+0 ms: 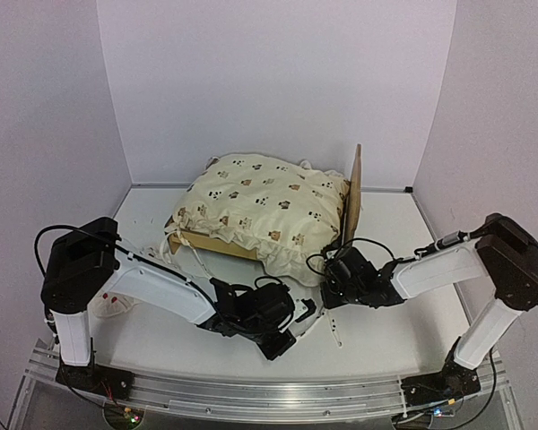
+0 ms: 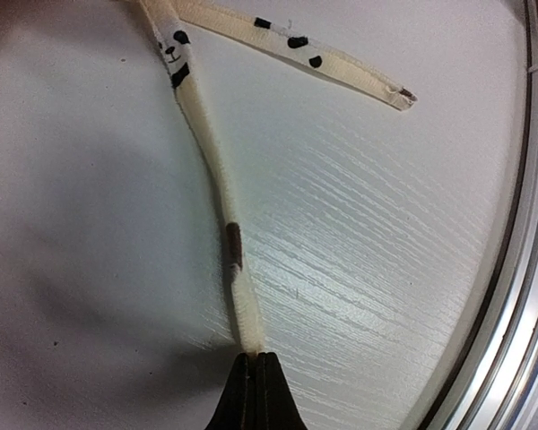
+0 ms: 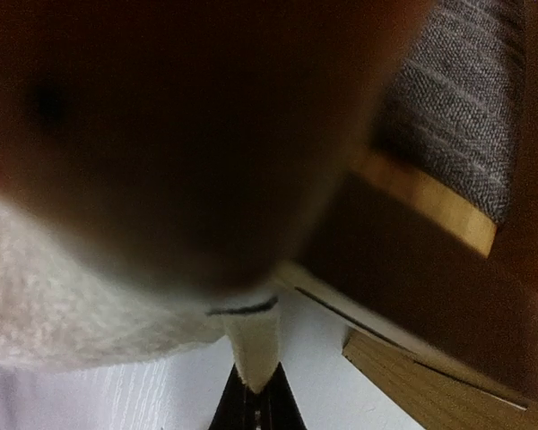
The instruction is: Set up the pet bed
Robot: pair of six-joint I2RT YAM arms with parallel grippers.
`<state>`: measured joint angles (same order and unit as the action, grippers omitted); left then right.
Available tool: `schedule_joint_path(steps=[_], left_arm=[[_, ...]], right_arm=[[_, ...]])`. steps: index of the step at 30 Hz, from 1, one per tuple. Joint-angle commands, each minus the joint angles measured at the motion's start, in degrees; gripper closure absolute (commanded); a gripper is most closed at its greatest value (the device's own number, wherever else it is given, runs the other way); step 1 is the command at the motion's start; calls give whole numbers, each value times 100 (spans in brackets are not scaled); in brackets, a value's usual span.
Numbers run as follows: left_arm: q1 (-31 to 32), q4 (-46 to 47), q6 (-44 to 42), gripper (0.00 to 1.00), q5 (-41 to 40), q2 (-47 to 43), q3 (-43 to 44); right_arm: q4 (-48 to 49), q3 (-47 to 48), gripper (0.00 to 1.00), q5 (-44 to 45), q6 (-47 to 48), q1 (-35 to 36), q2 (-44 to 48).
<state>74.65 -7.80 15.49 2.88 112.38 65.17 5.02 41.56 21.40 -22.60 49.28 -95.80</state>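
two ties pinched: left claw (image 2: 254, 360) on panda-print tie (image 2: 212, 170), right claw (image 3: 254, 389) on cream tie (image 3: 251, 348) by pet bed (image 3: 428, 199); next, likely knotting them.

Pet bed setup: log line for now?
left fingers shut on panda-print strap | right fingers shut on cream strip | quilt over pet bed

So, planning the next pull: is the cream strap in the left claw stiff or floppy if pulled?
Probably floppy: the strap lies limp on the table beyond the left claw. Likely light, being a thin fabric strip. It might slip, as only its end is pinched.
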Motion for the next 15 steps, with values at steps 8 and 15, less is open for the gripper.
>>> schedule_joint_path(steps=[8,15], left_arm=[[-14,38,-39,99,371,37,650],[-13,-235,-37,98,-77,379,1034]], right_arm=[[-501,-314,100,695,-30,18,969],[-502,-507,100,851,-75,15,877]])
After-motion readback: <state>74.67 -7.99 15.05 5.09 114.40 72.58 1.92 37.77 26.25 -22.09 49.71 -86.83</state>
